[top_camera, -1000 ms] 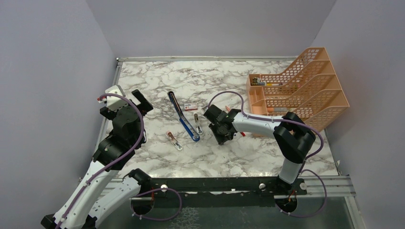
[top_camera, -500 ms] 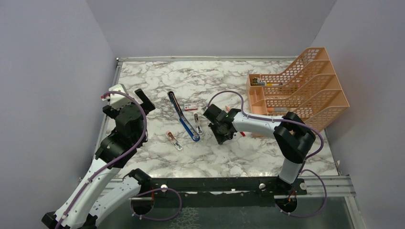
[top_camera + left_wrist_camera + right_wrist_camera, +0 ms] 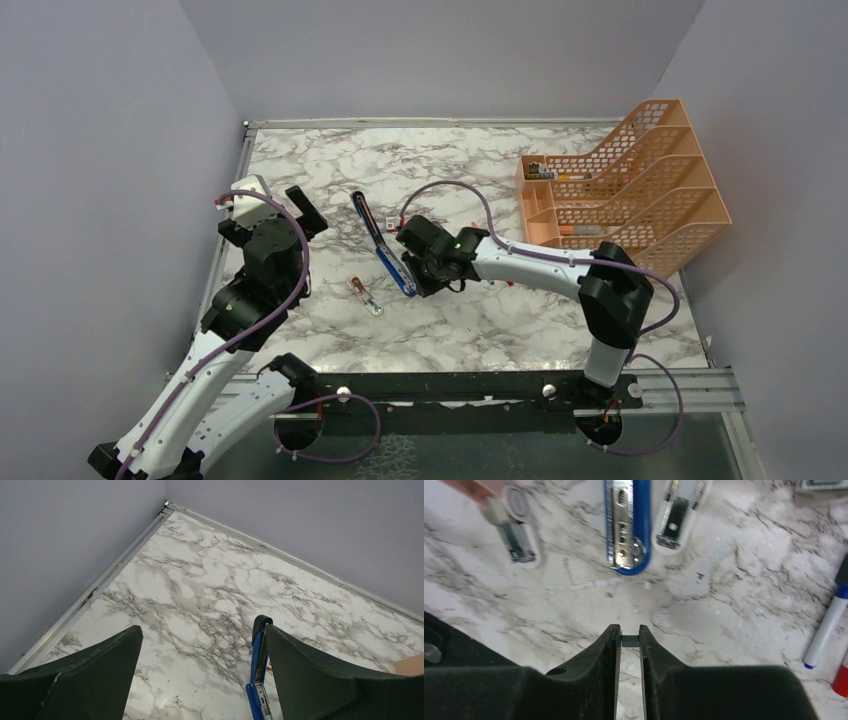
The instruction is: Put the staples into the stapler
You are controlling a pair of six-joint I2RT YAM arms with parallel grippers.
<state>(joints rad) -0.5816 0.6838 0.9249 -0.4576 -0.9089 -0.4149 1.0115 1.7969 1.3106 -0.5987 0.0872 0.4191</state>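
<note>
– Grey staples [image 3: 629, 640], where?
– Pinched between the nearly closed right gripper [image 3: 629, 631]; probably light and brittle, best held by the long sides. The open stapler [image 3: 626, 525] lies ahead at twelve o'clock. Seen from above, the left gripper [image 3: 200, 630] gapes wide at the stapler's nine o'clock.

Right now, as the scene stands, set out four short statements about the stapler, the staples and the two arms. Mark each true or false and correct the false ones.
1. The left arm's fingers stand wide open and hold nothing. True.
2. The slim bright-blue stapler is shut and lies inside the orange mesh file tray. False: it lies opened on the marble table, its silver channel showing.
3. The right arm's fingers pinch a small grey metallic staple strip just short of the stapler's end. True.
4. The orange mesh file tray stands at the table's left edge. False: it stands at the far right.
</note>
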